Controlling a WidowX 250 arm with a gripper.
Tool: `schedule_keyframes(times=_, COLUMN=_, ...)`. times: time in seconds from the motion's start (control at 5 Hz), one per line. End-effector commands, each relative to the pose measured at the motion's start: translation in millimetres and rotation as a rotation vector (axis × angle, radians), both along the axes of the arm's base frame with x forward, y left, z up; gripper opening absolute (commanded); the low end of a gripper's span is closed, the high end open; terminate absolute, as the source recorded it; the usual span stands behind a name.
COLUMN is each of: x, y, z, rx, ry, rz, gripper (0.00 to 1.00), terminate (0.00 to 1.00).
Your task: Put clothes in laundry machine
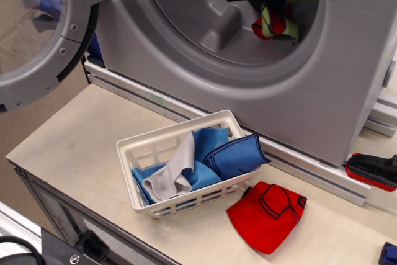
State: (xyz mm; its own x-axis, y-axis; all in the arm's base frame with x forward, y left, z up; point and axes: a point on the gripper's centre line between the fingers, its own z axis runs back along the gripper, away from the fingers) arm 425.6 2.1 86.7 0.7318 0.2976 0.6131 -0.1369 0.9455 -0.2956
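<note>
Clothes (275, 24), a red and lime bundle pinched in the closed black gripper (268, 5) deep inside the laundry machine (248, 79) drum: best released low and well past the rim, clear of the opening.

A staged laboratory mock-up of a laundry room was shown rather than a real home. A silver-grey laundry machine (347, 91) was mounted on bare aluminium rails (186, 113) above a pale plywood surface (74, 147). Miniature felt clothes (186, 166) were kept in a small white basket (139, 153), and exposed frame hardware (74, 249) was seen beneath the surface.
</note>
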Motion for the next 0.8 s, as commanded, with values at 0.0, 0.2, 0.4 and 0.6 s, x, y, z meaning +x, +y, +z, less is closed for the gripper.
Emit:
schedule_keyframes(times=0.0, x=-1.1, y=6.4, z=19.8, rx=-0.028, ry=-0.049, rz=0.043, gripper=1.0, terminate=0.0)
schedule_keyframes(times=0.2, x=-7.9, y=7.0, z=22.7, rx=-0.026, ry=-0.021, rz=0.058, gripper=1.0, terminate=0.0)
schedule_keyframes(times=0.4, x=-28.7, y=8.0, z=22.0, rx=-0.019, ry=-0.012, rz=0.02, gripper=1.0, terminate=0.0)
schedule_keyframes(times=0.6, x=-53.3, y=11.9, z=24.0, rx=-0.021, ry=-0.019, rz=-0.019, gripper=1.0, terminate=0.0)
